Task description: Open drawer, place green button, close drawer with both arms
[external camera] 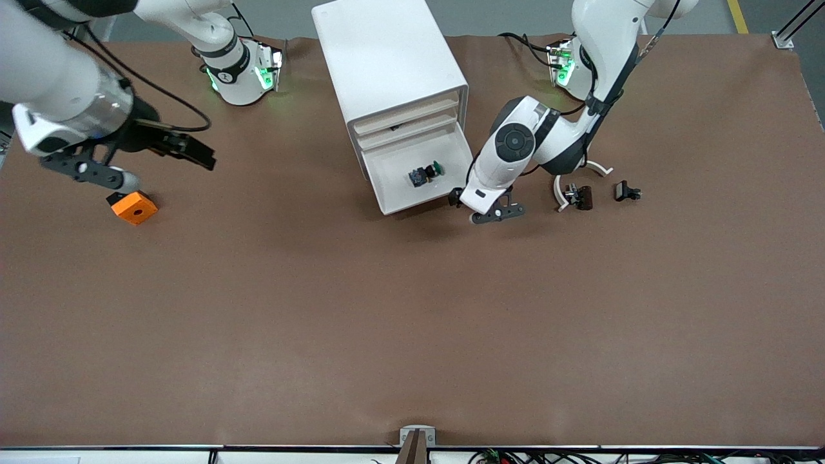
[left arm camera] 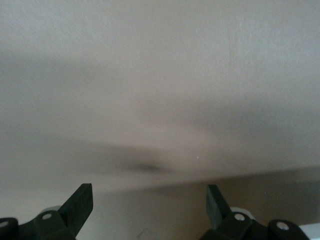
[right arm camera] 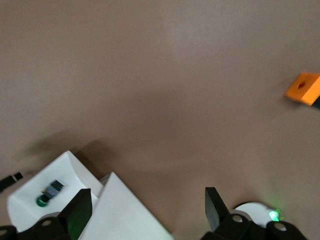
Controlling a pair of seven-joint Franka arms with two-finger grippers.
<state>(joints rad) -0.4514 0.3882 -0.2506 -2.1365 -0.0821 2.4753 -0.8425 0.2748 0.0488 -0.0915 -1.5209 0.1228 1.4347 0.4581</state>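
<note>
The white cabinet point(external camera: 387, 58) stands at the middle of the table's robot side. One lower drawer point(external camera: 394, 187) is pulled out toward the front camera. The button point(external camera: 425, 174), green cap on a dark body, lies in it; it also shows in the right wrist view point(right arm camera: 47, 195). My left gripper point(external camera: 459, 196) is low, beside the drawer's front corner toward the left arm's end. It is open, and its fingers point(left arm camera: 80, 205) face a pale surface that fills the left wrist view. My right gripper point(external camera: 205, 156) is open and empty, raised over the table near the orange cube point(external camera: 133, 207).
A white ring point(external camera: 596, 169) and two small black clips point(external camera: 580, 196) point(external camera: 626, 191) lie toward the left arm's end, beside the left arm. The orange cube also shows in the right wrist view point(right arm camera: 302, 89). Brown table point(external camera: 412, 322) stretches toward the front camera.
</note>
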